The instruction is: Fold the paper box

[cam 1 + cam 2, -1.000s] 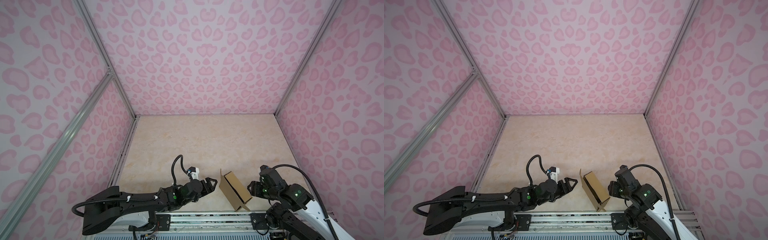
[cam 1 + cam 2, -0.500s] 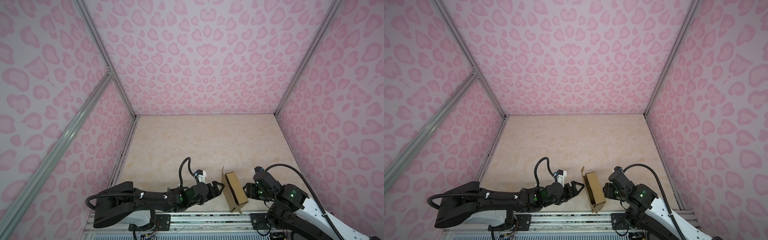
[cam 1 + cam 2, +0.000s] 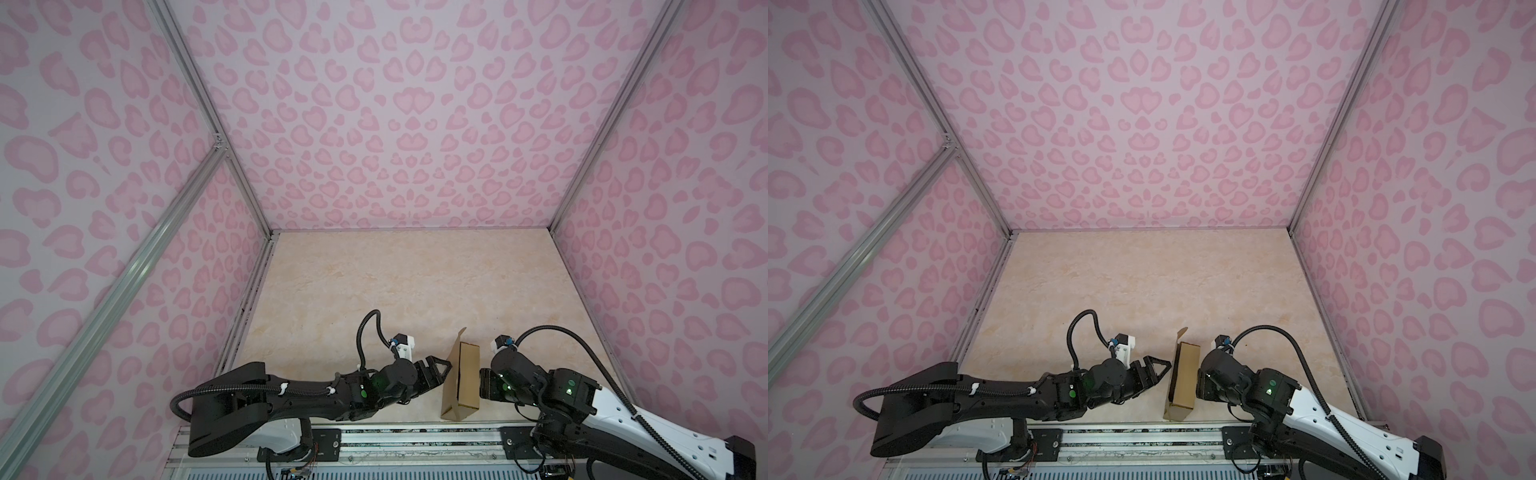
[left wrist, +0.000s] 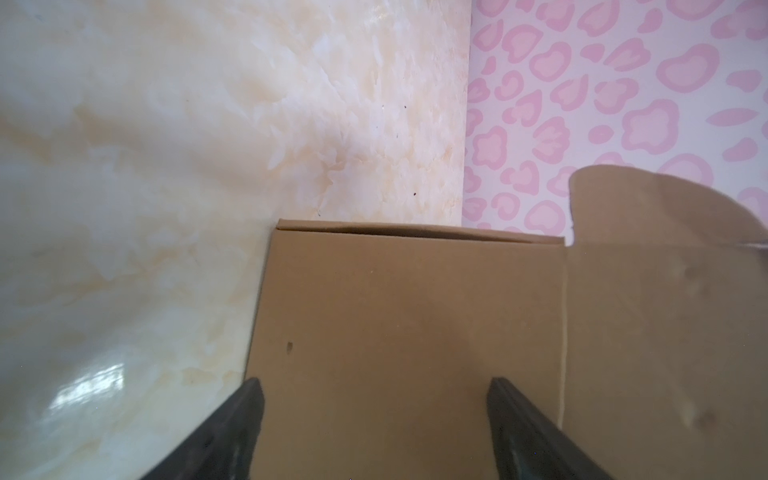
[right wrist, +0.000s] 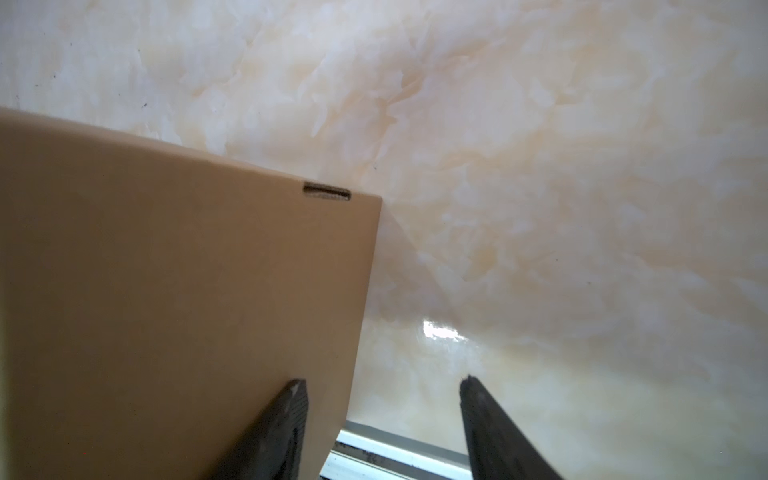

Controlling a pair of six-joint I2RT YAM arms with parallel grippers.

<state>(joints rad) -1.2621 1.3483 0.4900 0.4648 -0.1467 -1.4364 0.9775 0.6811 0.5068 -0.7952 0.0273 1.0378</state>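
Note:
The paper box [image 3: 468, 374] [image 3: 1187, 376] is plain brown cardboard and stands on edge near the table's front, with a loose lid panel [image 3: 451, 382] leaning on its left side. In both top views my left gripper [image 3: 444, 368] [image 3: 1164, 368] is open, its tips just short of that panel. The left wrist view shows the box [image 4: 415, 311] filling the space beyond the open left gripper [image 4: 374, 386], with a rounded flap [image 4: 648, 208] sticking out. My right gripper [image 3: 482, 383] [image 3: 1200, 382] [image 5: 384, 386] is open against the box's right face [image 5: 166, 291]; one finger overlaps the face, the other is over the table.
The marble-patterned table top [image 3: 395, 282] stretches back to pink patterned walls on three sides. A metal rail [image 3: 374, 436] [image 5: 395, 457] runs along the front edge, close to the box's near end. A slit [image 5: 327, 192] marks the box's edge.
The box has turned from a diagonal stance to nearly straight front-to-back. My left gripper has moved right, up to the box. My right gripper has followed the box's right face leftward.

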